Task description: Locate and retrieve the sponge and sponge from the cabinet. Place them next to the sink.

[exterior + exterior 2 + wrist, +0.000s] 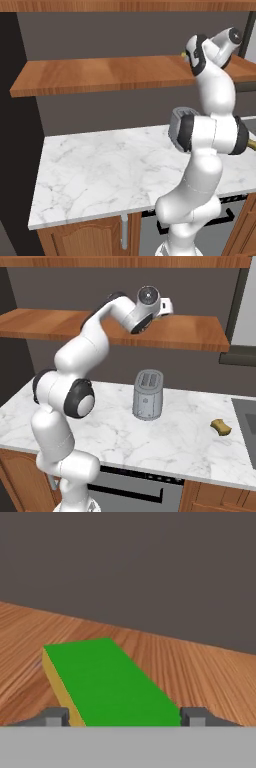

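Sponges, two in number, stand at different stages. Green sponge [107, 682] lies flat on the shelf [200, 672] of the cabinet, lengthwise toward the back wall, its yellow underlayer showing along one long edge. Olive sponge [220, 427] rests on the counter [175, 441], just beside the sink [247, 421] and well apart from the toaster [148, 394]; judged already delivered.

End effector [125, 717] is at shelf level, fingers [55, 716] standing wide to either side of the near end of the green sponge. Whether the pads touch its sides cannot be told; nothing is held as yet. In the right base view the hand [150, 303] reaches over the shelf board.

Handling assessment: the pad is judged light, soft and compressible, not fragile and not slippery. A firm squeeze would deform it without harm, but its low profile leaves little height to catch. Recommended hold is across the two long sides, near the middle of its length, fingertips set low against the shelf so both layers are pinched. Risk noted: closing too high may skim the top face and push the pad along the board
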